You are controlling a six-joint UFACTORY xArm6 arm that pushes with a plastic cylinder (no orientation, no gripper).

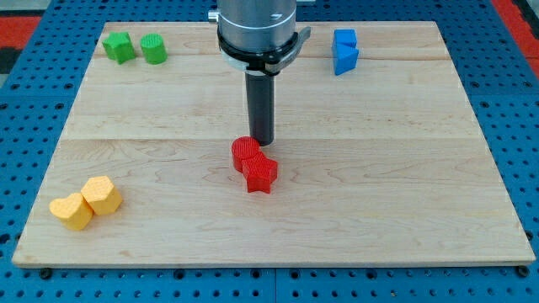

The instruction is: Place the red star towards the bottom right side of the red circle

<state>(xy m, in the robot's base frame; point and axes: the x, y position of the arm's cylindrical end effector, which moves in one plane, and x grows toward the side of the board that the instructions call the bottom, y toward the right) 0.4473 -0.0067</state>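
So the red star (261, 174) is sitting near the middle of the tabletop (404, 168), touching the red circle (246, 152) on that circle's lower right, and it's chunky with no real long axis, one point looking like it's aiming at the view's top. The arm is hanging straight down from the view's top, rod upright, with my tip (262, 142) resting just beside the circle's upper right edge, above the star; there's no pincer showing on this rig, just the rod
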